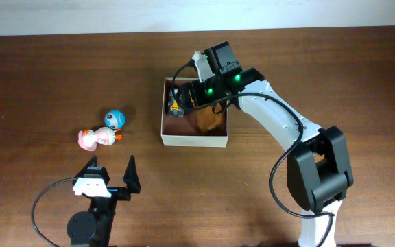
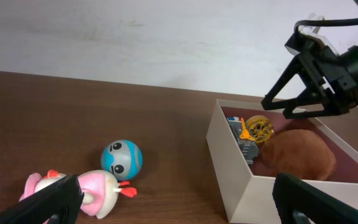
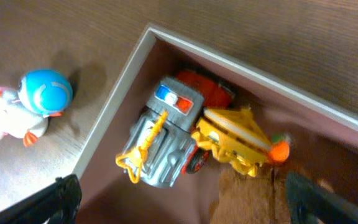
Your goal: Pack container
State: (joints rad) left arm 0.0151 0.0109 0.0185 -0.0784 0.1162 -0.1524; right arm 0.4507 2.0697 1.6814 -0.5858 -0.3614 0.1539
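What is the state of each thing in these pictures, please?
container: lidless, holding toys
grey toy car: inside container
yellow toy: inside container
brown plush: inside container
blue ball: outside, on table
pink duck: outside, lying down
left end effector: open, empty
right end effector: open, above container

Left arm sits at the counter's near edge, toward the near-left corner; left gripper (image 1: 112, 162) points at the far edge, well above the surface, fingers (image 1: 130, 165) spread wide with nothing between them. Right arm rises from the near edge right of centre and reaches up-left across the counter's middle. Right gripper (image 2: 291, 106) is angled downward nearer the far edge, jaws apart.
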